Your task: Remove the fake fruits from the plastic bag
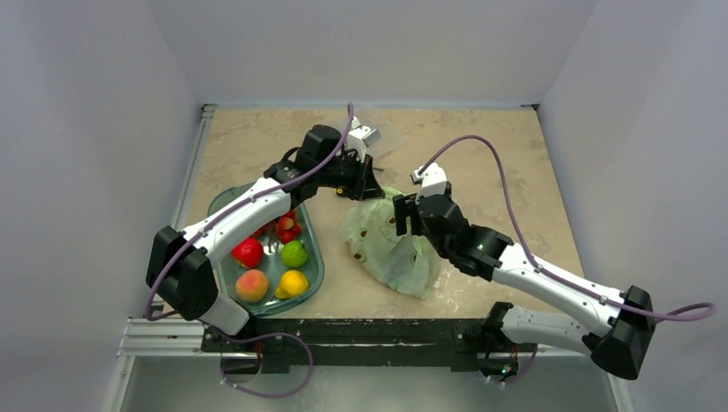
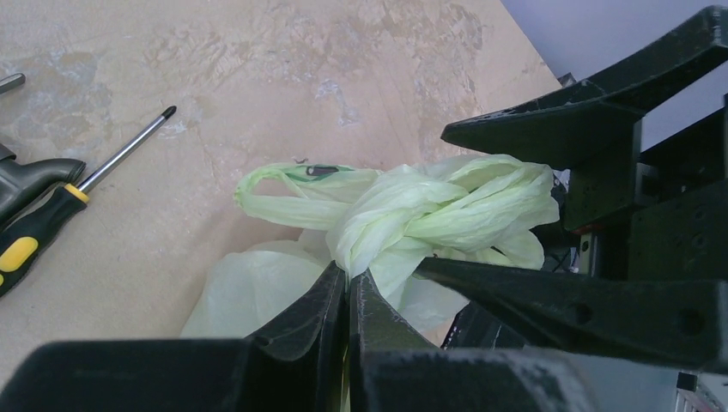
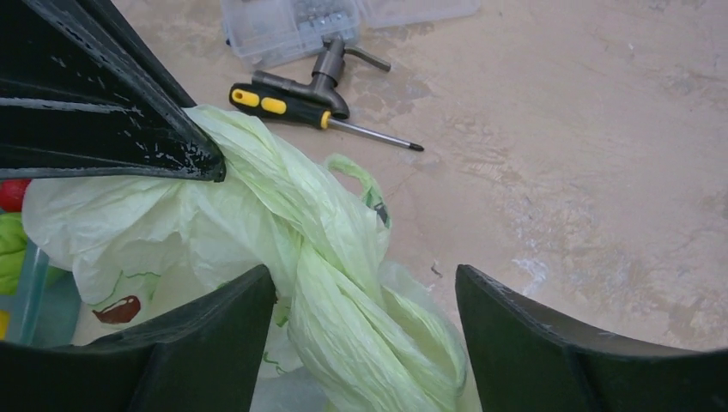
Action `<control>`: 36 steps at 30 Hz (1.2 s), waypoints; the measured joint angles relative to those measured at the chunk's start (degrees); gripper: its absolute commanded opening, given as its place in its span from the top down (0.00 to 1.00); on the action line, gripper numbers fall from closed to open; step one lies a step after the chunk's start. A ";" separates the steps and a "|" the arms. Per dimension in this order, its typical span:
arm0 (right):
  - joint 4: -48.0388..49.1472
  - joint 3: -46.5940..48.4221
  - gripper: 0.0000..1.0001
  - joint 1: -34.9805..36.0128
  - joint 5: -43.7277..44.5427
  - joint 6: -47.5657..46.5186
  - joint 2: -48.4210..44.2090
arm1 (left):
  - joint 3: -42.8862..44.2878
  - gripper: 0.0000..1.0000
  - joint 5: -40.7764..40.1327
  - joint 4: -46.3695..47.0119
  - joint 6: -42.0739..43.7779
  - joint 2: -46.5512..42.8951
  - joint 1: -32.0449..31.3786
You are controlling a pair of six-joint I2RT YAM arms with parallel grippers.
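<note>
The pale green plastic bag (image 1: 391,249) lies mid-table with its handles twisted into a knot (image 2: 429,210). My left gripper (image 1: 367,184) is shut on the twisted plastic just under the knot, seen close in the left wrist view (image 2: 349,273). My right gripper (image 1: 402,215) is open, its jaws standing on either side of the twisted handle rope (image 3: 360,292) without touching it. The bag fills the lower left of the right wrist view (image 3: 129,232). The fake fruits are in plain view on the tray left of the bag.
A teal oval tray (image 1: 318,273) left of the bag holds a strawberry cluster (image 1: 288,227), a peach (image 1: 251,285) and other fruits. A black-and-yellow screwdriver (image 3: 292,107) and a clear parts box (image 3: 292,26) lie on the table beyond the bag.
</note>
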 measured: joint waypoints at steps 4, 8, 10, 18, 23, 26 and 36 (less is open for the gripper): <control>2.29 -2.80 0.48 0.00 0.92 2.45 -6.32 | 0.00 1.00 -0.15 -0.02 0.00 0.00 0.00; 4.63 -7.41 0.70 0.00 3.80 6.69 -15.98 | 0.00 1.00 -1.18 -0.44 0.00 0.00 0.00; 5.51 -9.90 0.97 0.00 5.16 8.57 -20.24 | 0.00 1.00 -2.01 -0.59 0.02 0.00 0.00; 6.78 -13.88 0.55 -0.07 4.42 9.27 -27.67 | 0.00 1.00 -3.30 -0.81 0.04 0.00 0.00; 4.42 -8.46 0.41 -0.07 -0.37 2.40 -19.10 | 0.00 1.00 -2.97 -0.76 0.02 0.00 0.00; 1.57 -2.49 0.38 -0.07 -1.40 -0.57 -10.95 | 0.00 1.00 -2.58 -0.76 0.02 0.00 0.00; -4.35 2.03 0.87 0.00 2.99 -0.24 0.24 | 0.00 1.00 -1.99 -0.76 0.02 0.00 -0.04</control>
